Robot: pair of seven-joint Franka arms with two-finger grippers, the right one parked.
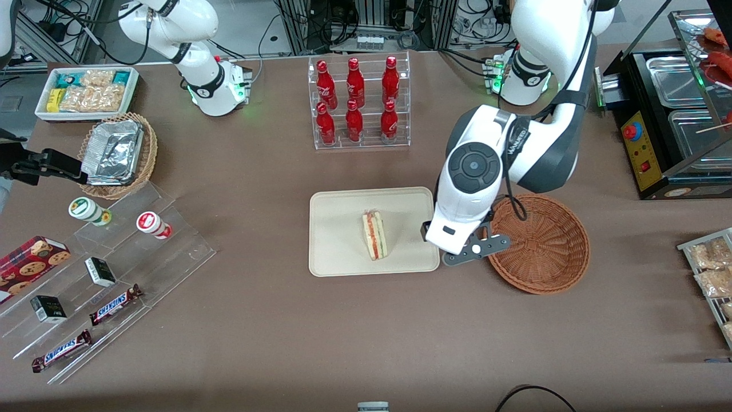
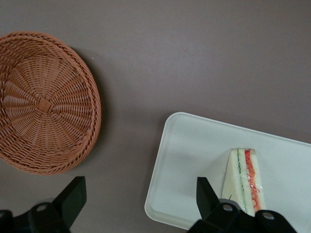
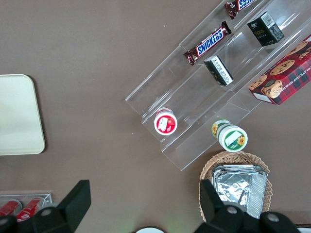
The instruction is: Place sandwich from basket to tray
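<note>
Tray (image 1: pixel 343 252): cream, rectangular, set on the brown table (image 1: pixel 257 343) near its middle; the sandwich (image 1: pixel 374 235) is laid on it, at about the middle in the front view, cut edge with red and green layers upward. Gripper (image 1: pixel 457 243): held above the table between tray and basket, nothing in it; in the front view its fingers are largely covered by the wrist housing, but in the left wrist view the two dark fingers (image 2: pixel 73 194) are seen spread wide apart one over bare tabletop, the other over the tray. Basket (image 1: pixel 540 243): reddish-brown wicker, at 3 o'clock from the tray, its bowl shown with nothing inside in the wrist view; one rim portion is hidden by the arm from the front. Only one end of the tray is caught by the right wrist view.
</note>
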